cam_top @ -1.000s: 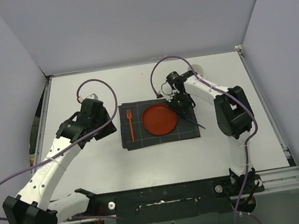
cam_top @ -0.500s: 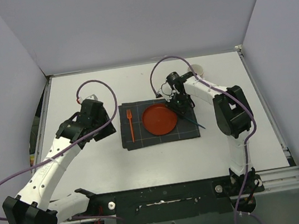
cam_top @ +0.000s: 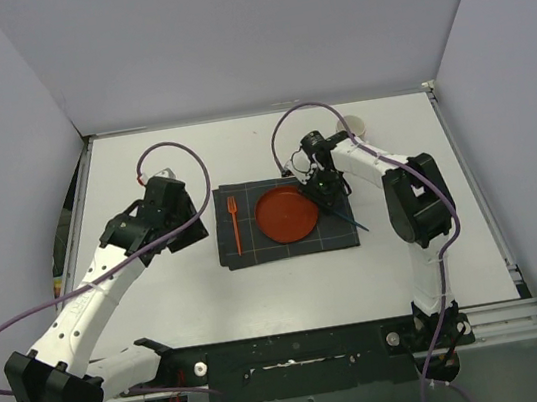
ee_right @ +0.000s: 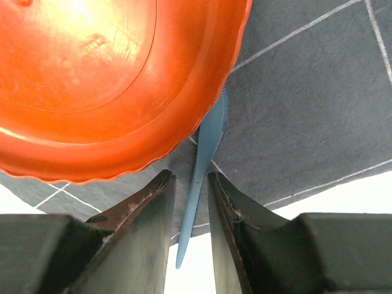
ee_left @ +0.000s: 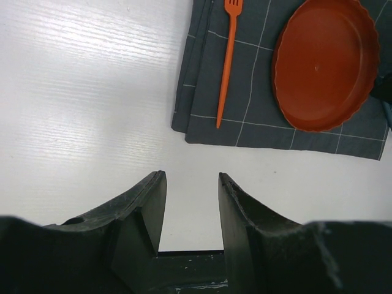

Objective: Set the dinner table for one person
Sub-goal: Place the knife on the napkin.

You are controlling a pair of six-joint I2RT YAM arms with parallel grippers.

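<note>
Jaws of your left gripper (ee_left: 191, 177) stand spread, with nothing between them, above a bare part of the white dinner table (ee_left: 79, 110). This table carries everything else and fills the whole work area, with thin rails along its edges. To the right, near the middle of it, lies a dark grid-lined mat (cam_top: 295, 245). On the mat's left part you see an orange fork (cam_top: 235, 224), tines to the far side, and beside it a red plate (cam_top: 287, 214). Your right gripper (ee_right: 191, 184) is low at the plate's right rim. Its jaws are only a little apart, one on each side of a blue knife (ee_right: 205, 144) lying on the mat. You cannot tell whether they pinch it. A pale cup (cam_top: 355, 126) stands at the far right.
</note>
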